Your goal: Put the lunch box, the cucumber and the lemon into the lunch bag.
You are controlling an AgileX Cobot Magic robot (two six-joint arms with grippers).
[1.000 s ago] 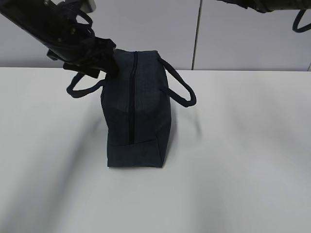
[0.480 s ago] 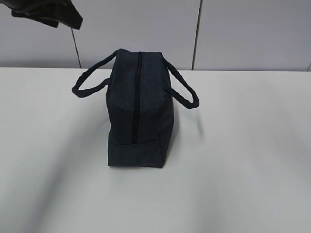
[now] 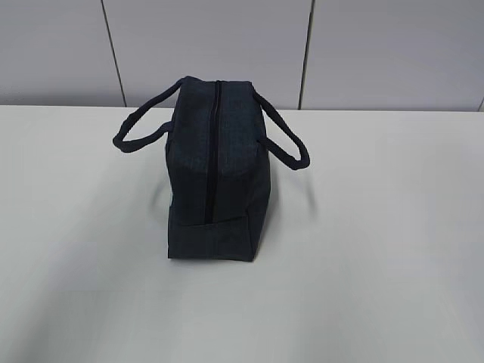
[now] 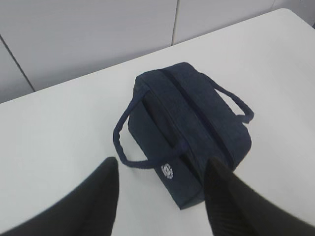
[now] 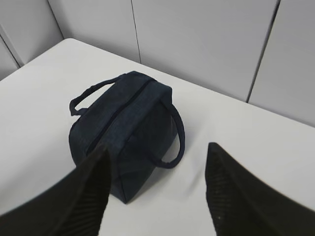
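Lunch bag [image 3: 215, 170] stands upright mid-bench [image 3: 378, 265], zipped, well inside all edges. Left end effector [image 4: 160, 196] and right end effector [image 5: 155, 191] hang above, fingers apart, holding nothing.

obstacle: just the lunch bag [image 3: 215, 174], standing upright mid counter [image 3: 378, 249], zipper shut along the top
handles: one loop sticks out each side, so close side passes get tight
free room: bare counter left, right and in front
back: wall panels right behind the bag
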